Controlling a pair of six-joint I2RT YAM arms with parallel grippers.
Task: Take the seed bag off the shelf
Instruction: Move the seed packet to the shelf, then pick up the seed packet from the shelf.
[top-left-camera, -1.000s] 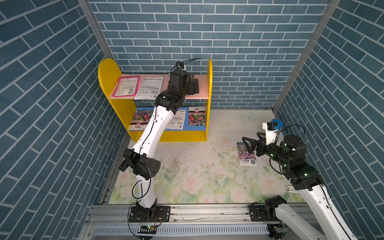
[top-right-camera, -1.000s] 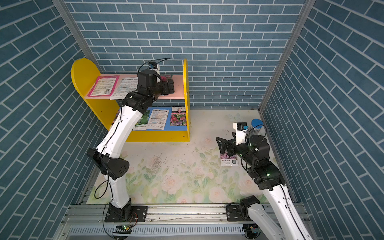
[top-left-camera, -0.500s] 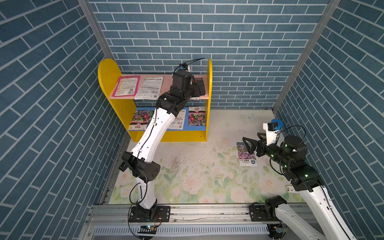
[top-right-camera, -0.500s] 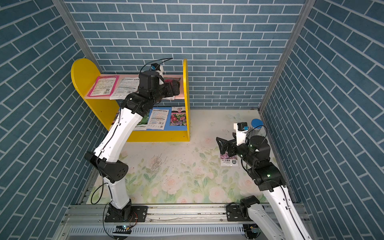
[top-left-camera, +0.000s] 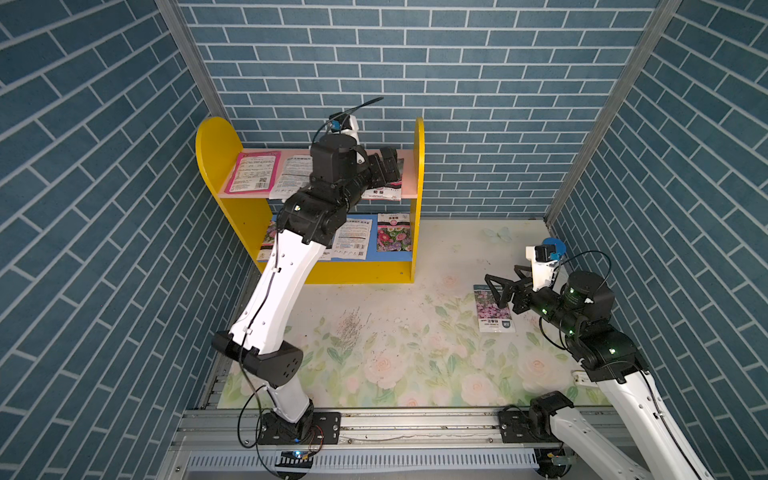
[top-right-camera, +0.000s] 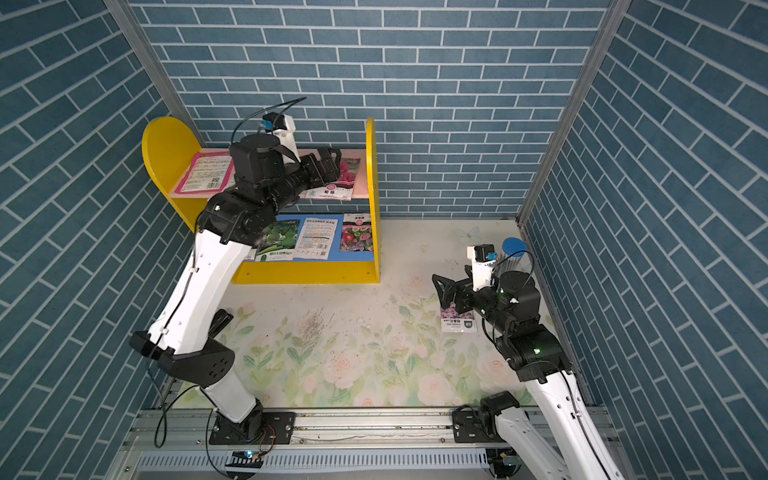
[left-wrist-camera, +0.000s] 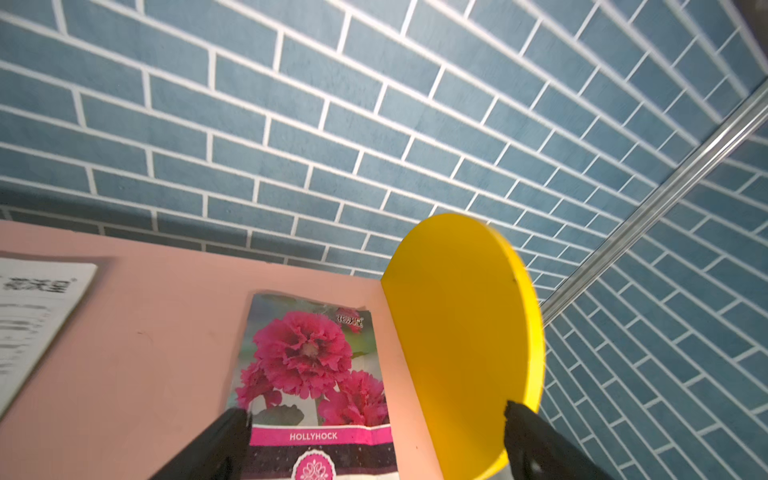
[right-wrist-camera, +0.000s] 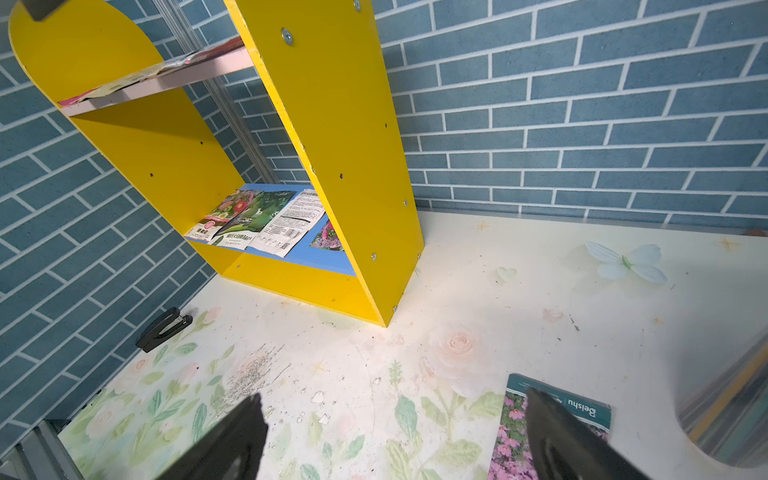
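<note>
The shelf (top-left-camera: 212, 166) stands at the back left in both top views, with yellow side panels, a pink upper board and a blue lower board. A seed bag with red hollyhock flowers (left-wrist-camera: 307, 365) lies flat at the right end of the upper board (left-wrist-camera: 137, 353), against the yellow side panel (left-wrist-camera: 465, 332). In a top view its lower edge (top-left-camera: 384, 192) overhangs the board's front. My left gripper (left-wrist-camera: 376, 413) hovers open just above this bag, one finger over its left edge and the other by the panel's rim. My right gripper (top-left-camera: 500, 286) is open and empty, well above the table.
A pink bag (top-left-camera: 253, 172) and a white bag (top-left-camera: 293, 174) share the upper board; several bags (top-left-camera: 392, 232) lie on the lower board. A purple-flowered bag (top-left-camera: 492, 316) lies on the mat under my right gripper. A black stapler (right-wrist-camera: 164, 328) and spilled seeds (top-left-camera: 353, 324) are on the mat.
My left gripper has risen and turned a little at the right end of the upper board, over the hollyhock bag. The right arm has not moved.
</note>
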